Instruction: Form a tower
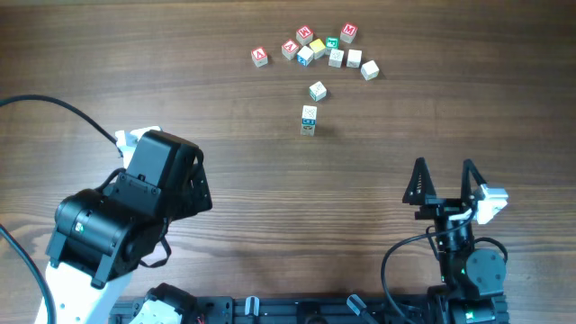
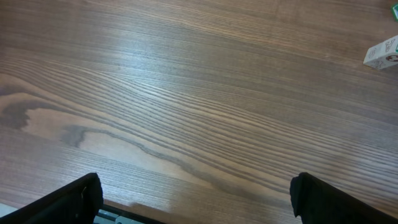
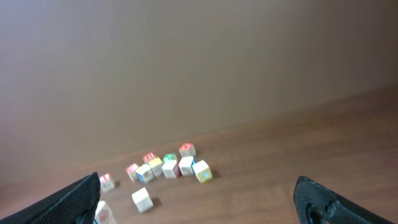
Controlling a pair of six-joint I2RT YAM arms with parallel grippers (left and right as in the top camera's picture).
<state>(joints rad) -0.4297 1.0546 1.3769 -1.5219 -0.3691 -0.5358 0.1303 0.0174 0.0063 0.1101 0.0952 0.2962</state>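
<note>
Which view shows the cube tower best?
Overhead: the tower is whole and unhidden. Right wrist shows only part of it at its bottom edge; left wrist, probably a cut-off part at its right edge.

Soft even light — faint tabletop glare

Left arm (image 1: 126, 216) & right arm (image 1: 463, 256) blk w/ white parts, blk cables (image 1: 54, 105).
</note>
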